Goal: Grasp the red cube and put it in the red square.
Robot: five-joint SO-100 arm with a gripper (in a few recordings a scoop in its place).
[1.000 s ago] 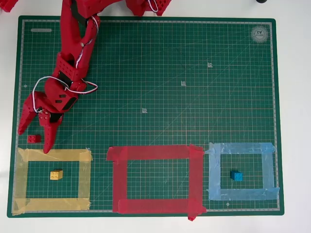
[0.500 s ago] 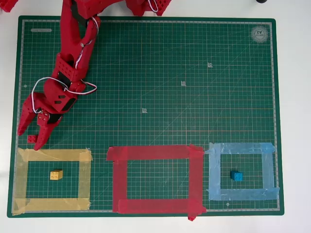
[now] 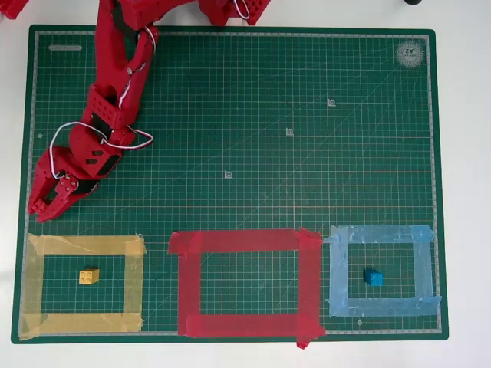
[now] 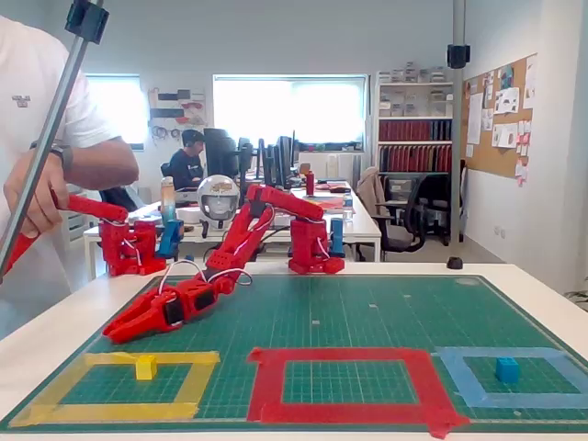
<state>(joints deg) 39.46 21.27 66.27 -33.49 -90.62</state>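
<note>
Red cube: it cannot be told apart from the red gripper (image 3: 40,211), which sits at 9 o'clock on the green cutting mat (image 3: 307,92) in the overhead view. That is just off the 12 o'clock side of the yellow tape outline (image 3: 84,245). One mat covers the table and carries three tape outlines along its 6 o'clock edge. The red square (image 3: 238,241) lies at 6 o'clock, the yellow outline at 7 o'clock and the light-blue outline (image 3: 380,234) at 5 o'clock. One red arm (image 3: 115,69) reaches in from 11 o'clock, and a white cable loops at its wrist. Nothing lies on the open mat between the gripper and the red square, and only green mat shows inside that square. A second ago the fingers stood spread, with the cube lying plainly on the mat between their tips. They have since drawn in until the tips almost meet. Whether they clamp the cube or merely hide it I cannot tell. Two cubes show plainly: one yellow cube (image 3: 89,276) inside the yellow outline and one blue cube (image 3: 374,277) inside the light-blue one, both unmoved.
</note>
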